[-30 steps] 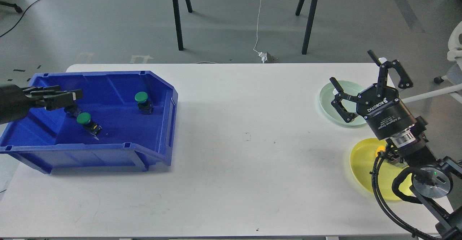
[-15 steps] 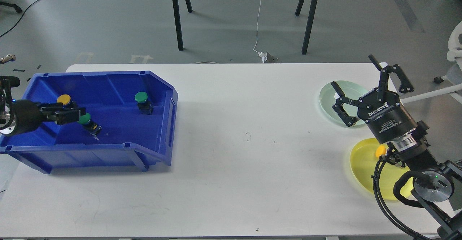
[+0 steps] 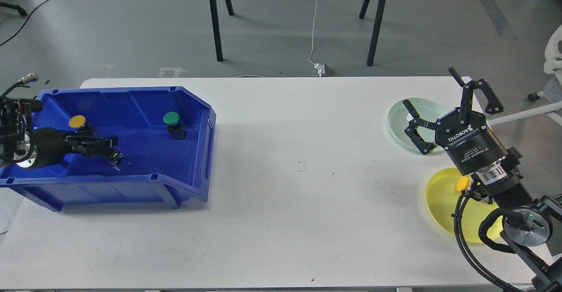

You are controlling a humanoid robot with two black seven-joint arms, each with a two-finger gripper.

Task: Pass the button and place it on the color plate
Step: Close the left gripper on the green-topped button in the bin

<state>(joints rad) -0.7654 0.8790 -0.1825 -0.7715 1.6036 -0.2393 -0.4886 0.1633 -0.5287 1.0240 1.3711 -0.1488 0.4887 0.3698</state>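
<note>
Change since earlier: left tool [image 3: 105, 143] has slid rightward and lower inside the bin, now covering the spot where a green-capped button showed a moment ago; right arm has hardly shifted.
Desk [image 3: 281, 186]: white, carrying everything; bin at the left end, plates at the right end, well apart.
Blue bin [image 3: 193, 107]: tilted, open top; holds the buttons and the left tool.
Yellow plate [image 3: 441, 200]: near right edge, partly under the right arm; a yellow button [image 3: 462, 183] already sits on it.
Green plate [image 3: 401, 116]: pale, behind the yellow one, partly hidden by the right tool.
Right tool [image 3: 443, 103]: fingers spread wide, holding nothing, raised over the green plate.
Left tool state: dark and seen side-on; I cannot tell whether it is released or clenched.
Key relation: the covered button lies right at the left tool's tip, only its dark base [image 3: 115, 156] peeking out just beyond; the left arm is far the nearer, its long axis running left to right.
Other buttons: yellow cap [image 3: 77, 121] just behind the left tool; green cap [image 3: 171, 118] upright, further right.
Hidden: the covered button's cap, so its colour cannot be read now.
</note>
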